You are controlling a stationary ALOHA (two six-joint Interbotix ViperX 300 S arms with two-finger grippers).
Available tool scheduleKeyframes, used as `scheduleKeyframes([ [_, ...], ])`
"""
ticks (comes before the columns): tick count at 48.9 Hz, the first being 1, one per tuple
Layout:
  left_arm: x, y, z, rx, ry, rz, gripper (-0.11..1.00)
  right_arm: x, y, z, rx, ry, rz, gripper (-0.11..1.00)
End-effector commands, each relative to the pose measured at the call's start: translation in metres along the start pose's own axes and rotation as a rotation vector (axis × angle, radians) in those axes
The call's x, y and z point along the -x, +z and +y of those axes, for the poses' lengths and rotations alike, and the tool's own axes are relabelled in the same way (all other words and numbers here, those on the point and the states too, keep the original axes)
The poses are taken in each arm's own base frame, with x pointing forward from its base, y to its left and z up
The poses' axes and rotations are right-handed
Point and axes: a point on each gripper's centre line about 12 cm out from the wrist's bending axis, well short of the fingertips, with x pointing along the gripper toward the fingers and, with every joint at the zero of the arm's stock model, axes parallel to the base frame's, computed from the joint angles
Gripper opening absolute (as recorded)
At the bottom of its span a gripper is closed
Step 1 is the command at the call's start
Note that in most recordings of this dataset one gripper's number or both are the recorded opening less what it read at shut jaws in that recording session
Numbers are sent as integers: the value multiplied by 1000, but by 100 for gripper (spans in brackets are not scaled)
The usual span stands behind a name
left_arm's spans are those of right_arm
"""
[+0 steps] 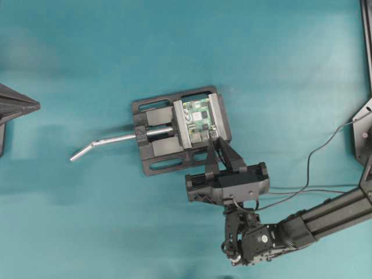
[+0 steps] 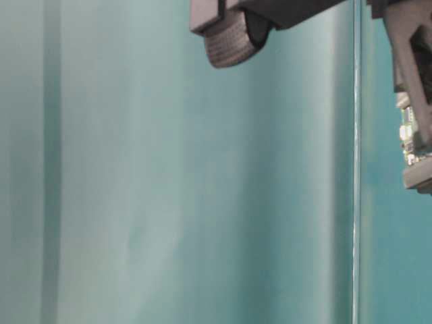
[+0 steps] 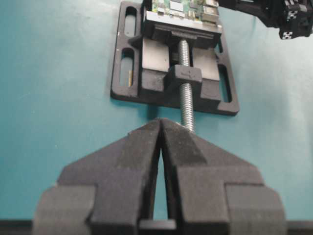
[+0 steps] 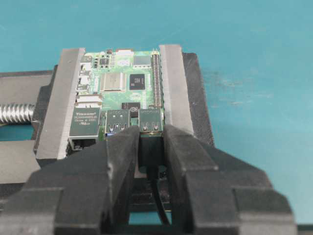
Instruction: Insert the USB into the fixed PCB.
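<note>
Now the right gripper [image 4: 149,147] pinches the USB [image 4: 150,152] at the fixed PCB [image 4: 124,90]; left gripper [image 3: 160,139] closed, empty

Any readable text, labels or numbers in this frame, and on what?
"Trxcom": roughly how the print on the silver Ethernet port of the fixed PCB reads; the smaller lines under it are blurred.
"4": apparently moulded on the vise screw block.
Chip markings on the board: too small to read.

Overhead looks straight down on the vise [image 1: 180,129]. The table-level view sits low and close (mostly teal surface). Both wrist cameras look along their fingers at the vise [image 3: 176,58] from opposite ends.
</note>
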Motion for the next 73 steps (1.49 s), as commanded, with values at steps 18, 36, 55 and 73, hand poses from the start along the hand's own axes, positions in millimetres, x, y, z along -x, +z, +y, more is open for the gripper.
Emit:
scheduleKeyframes([
  [18, 0, 5, -1, 4, 0, -11, 6, 19, 11, 3, -31, 19, 22, 21],
  [36, 0, 5, -1, 0, 0, -11, 6, 32, 9, 2, -29, 46, 33, 21],
  [55, 0, 5, -1, 0, 0, -11, 6, 37, 7, 0, -28, 46, 44, 21],
  [73, 0, 5, -1, 4, 0, -9, 6, 37, 7, -1, -23, 40, 42, 45],
])
